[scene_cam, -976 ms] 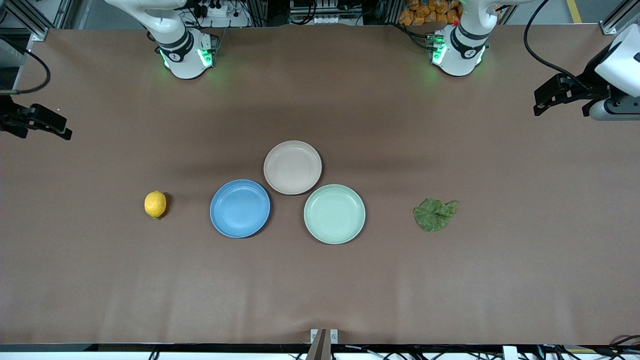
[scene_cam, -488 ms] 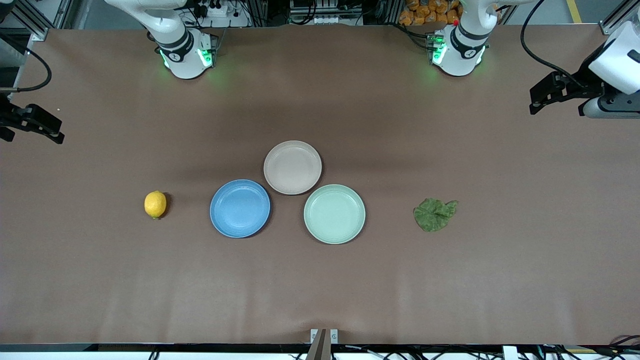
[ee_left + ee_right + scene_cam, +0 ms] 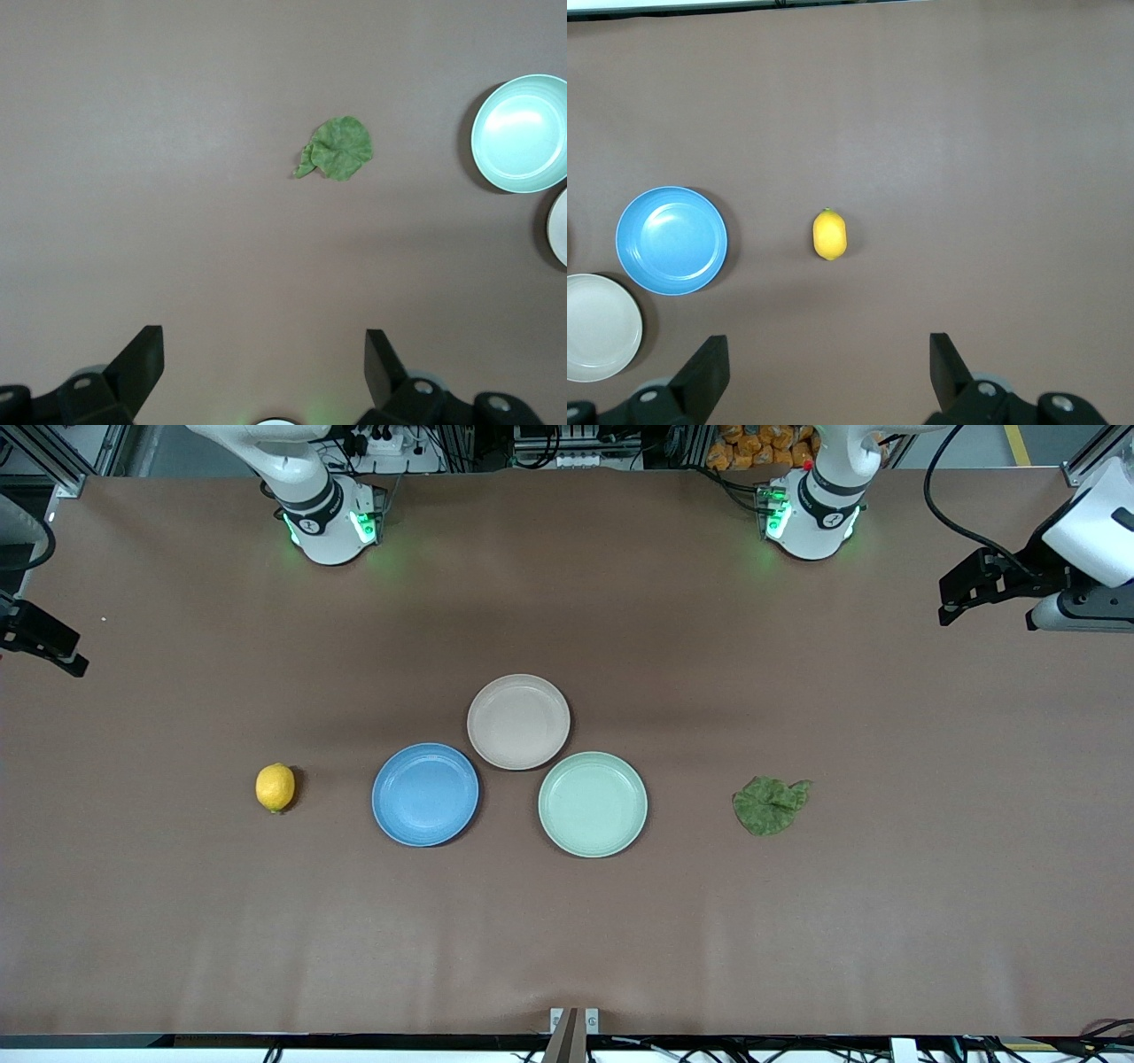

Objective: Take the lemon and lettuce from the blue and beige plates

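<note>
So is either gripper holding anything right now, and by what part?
Nothing is held. The left gripper and right gripper are open; the lemon and lettuce leaf lie on the table.

You've got the lemon (image 3: pixel 275 787) lying bare on the surface, toward the right arm's end, beside the empty blue plate (image 3: pixel 425 794). Crumpled lettuce (image 3: pixel 769 804) lies flat toward the left arm's end. The beige plate (image 3: pixel 518 721) is empty too.

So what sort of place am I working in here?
Probably a robot lab bench, not a kitchen: two arms bolted to a brown-covered table, metal framing along its edge, and just plates, a lemon and a lettuce leaf.
</note>
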Robot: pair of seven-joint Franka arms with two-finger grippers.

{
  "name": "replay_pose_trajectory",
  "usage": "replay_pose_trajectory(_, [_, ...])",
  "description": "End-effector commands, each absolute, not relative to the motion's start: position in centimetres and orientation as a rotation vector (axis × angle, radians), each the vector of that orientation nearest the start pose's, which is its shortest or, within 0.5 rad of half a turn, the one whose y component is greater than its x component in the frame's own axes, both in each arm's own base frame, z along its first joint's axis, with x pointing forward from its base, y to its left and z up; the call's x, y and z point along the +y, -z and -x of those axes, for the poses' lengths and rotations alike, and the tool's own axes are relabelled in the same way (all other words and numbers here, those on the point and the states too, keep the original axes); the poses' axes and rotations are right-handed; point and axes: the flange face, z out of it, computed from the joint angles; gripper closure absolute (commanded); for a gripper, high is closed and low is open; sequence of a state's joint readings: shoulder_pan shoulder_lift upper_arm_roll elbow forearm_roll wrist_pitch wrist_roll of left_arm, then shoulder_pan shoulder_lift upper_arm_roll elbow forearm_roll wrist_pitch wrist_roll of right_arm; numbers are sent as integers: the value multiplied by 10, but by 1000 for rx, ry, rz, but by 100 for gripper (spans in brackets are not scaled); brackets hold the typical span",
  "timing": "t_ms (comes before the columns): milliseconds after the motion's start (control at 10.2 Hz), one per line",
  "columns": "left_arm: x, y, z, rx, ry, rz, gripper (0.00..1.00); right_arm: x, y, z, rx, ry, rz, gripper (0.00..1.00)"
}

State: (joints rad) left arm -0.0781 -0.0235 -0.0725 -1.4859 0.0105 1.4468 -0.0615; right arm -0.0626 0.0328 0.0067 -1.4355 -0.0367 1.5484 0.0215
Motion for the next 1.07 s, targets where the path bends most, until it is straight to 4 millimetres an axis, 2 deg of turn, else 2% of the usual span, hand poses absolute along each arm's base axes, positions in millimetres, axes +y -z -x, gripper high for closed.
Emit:
replay_pose_trajectory(0, [-76, -674, -524, 178, -24, 3133, 0, -35, -673, -562, 142, 123, 3150, 0])
replay_pose_trajectory(390, [-80, -675, -522, 192, -19, 3131, 0, -27, -667, -556, 122, 25, 3111, 0])
replay_pose_trajectory(976, [-80, -677, -519, 190, -14, 3132, 0, -27, -666, -555, 128, 17, 3119, 0])
